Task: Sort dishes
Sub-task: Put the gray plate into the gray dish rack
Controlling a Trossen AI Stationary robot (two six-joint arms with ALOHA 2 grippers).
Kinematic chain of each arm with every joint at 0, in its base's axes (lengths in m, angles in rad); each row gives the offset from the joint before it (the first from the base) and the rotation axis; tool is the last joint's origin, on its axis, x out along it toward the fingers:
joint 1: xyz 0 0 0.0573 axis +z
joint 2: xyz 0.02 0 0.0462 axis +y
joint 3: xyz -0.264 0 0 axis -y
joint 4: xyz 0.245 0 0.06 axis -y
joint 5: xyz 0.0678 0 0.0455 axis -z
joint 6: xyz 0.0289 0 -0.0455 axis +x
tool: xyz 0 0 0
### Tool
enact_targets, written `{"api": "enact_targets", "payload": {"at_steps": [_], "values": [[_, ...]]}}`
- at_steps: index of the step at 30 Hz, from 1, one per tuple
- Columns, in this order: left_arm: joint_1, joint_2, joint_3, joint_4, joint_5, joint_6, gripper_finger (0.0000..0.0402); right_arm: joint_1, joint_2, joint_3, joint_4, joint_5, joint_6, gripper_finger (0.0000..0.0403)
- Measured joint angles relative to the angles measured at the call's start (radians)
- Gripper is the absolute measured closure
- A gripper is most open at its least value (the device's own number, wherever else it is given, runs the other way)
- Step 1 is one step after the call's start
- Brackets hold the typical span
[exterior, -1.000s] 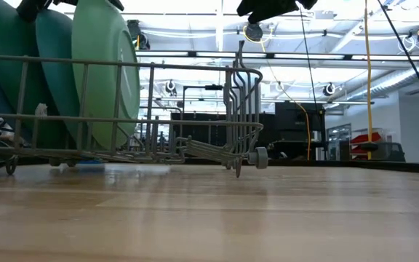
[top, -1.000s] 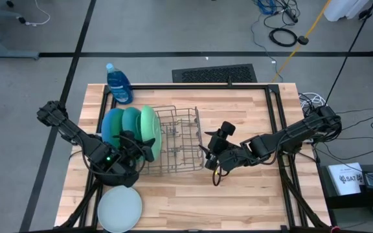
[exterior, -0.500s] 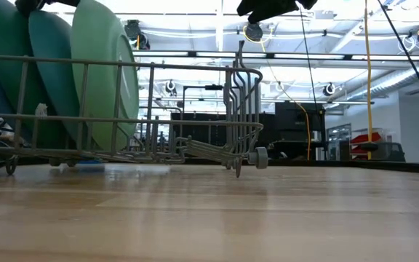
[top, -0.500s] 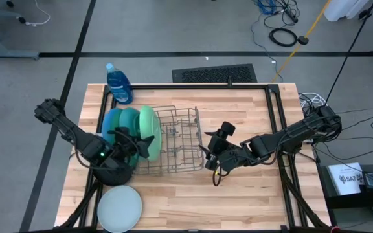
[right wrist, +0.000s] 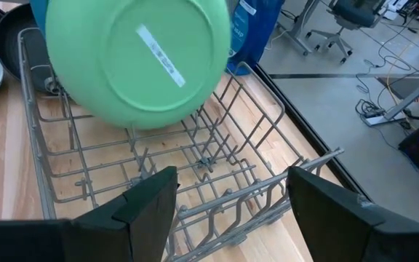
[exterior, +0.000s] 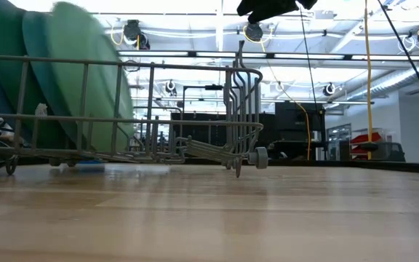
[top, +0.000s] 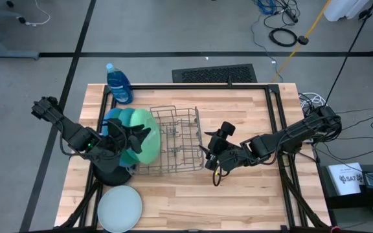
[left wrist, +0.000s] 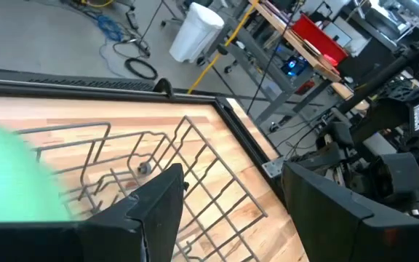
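A grey wire rack [top: 173,139] stands mid-table. The large blue plate [top: 111,118], the dark green plate [top: 127,116], the teal plate and the light green plate [top: 144,139] stand on edge in its left end. The light green plate leans toward the other three and shows blurred in the low view [exterior: 86,80]. My left gripper [top: 135,134] is open above these plates. The black pan [top: 112,171] lies under my left arm, and the pale blue-white plate [top: 119,208] lies flat at the near left. My right gripper [top: 210,155] is open and empty at the rack's right end. My left gripper is open with nothing between its fingers. The light green plate [left wrist: 6,175] shows blurred beside the outer side of one finger [left wrist: 158,211]. I cannot tell whether that finger touches it.
A blue soap bottle [top: 118,84] stands at the table's far left. The rack's right half [right wrist: 195,160] holds only bare wires. Bare wood lies near the table's front edge [top: 206,200]. A black frame [top: 274,129] runs along the table's sides.
My left gripper has risen. The light green plate has tipped toward the left, its top swinging toward the dark green plate while its bottom edge stays in the rack.
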Motion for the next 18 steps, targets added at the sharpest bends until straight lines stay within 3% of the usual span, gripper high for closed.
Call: {"api": "enact_targets", "payload": {"at_steps": [5, 9, 14, 18], "values": [[0.000, -0.003, 0.000, 0.010, -0.002, 0.004, 0.0171, 0.000, 0.000, 0.000, 0.000, -0.001, 0.000, 0.0152], [0.000, -0.003, 0.000, 0.068, -0.006, 0.094, 0.0171, 0.000, 0.000, 0.000, 0.000, -0.002, -0.010, 0.0152], [0.000, -0.008, 0.000, 0.299, 0.009, 0.380, 0.0171, 0.011, 0.000, 0.000, 0.048, -0.096, -0.108, 0.0152], [0.000, -0.019, 0.000, 0.547, 0.097, 0.696, 0.0171, 0.041, 0.000, 0.000, 0.149, -0.186, -0.210, 0.0152]]}}
